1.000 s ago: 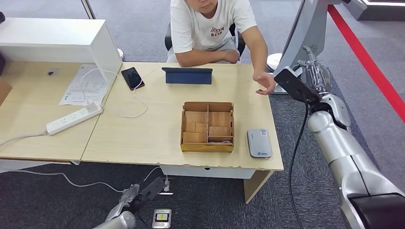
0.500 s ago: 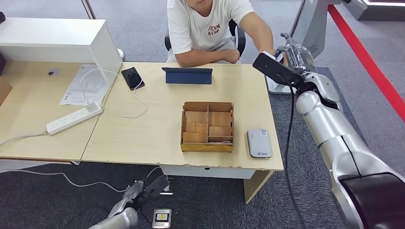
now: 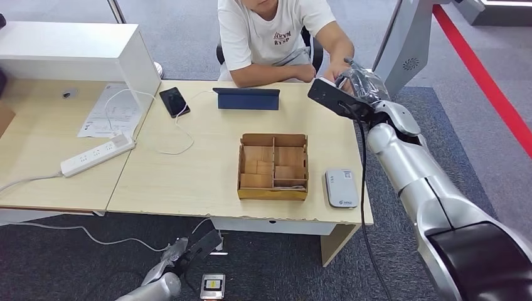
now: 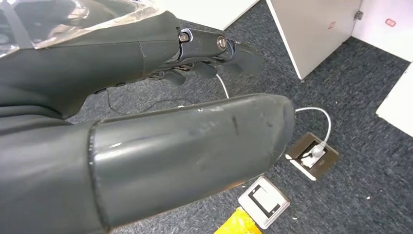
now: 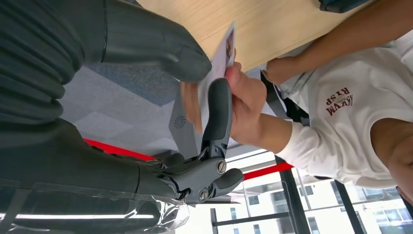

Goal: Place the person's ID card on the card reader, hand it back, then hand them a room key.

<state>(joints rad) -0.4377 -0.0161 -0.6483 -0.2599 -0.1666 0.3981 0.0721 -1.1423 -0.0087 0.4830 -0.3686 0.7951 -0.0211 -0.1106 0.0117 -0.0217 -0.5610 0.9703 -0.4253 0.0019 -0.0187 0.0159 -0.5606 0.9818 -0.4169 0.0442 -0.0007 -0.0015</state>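
My right hand (image 3: 356, 83) is raised over the table's far right corner, meeting the person's hand (image 5: 243, 100). The ID card (image 5: 220, 61) stands edge-on between my thick thumb (image 5: 160, 46) and a dark finger (image 5: 219, 109), pinched there. The person's fingers now hold the same card. The grey card reader (image 3: 340, 187) lies flat near the table's front right edge. Beside it stands a wooden divided box (image 3: 273, 166) of tan room key cards. My left hand (image 3: 170, 262) hangs low by the floor, fingers (image 4: 214, 51) apart and holding nothing.
A dark tablet (image 3: 246, 99), a black phone (image 3: 174, 102) with a white cable, and a power strip (image 3: 97, 155) lie on the table (image 3: 188, 175). A white cabinet (image 3: 75, 53) stands at the far left. The person sits behind the table. Floor sockets (image 4: 311, 156) lie below.
My right arm has swung left from beyond the table's edge to its far corner. The person's hand rose to the card and now meets my fingers. The left hand barely moved.
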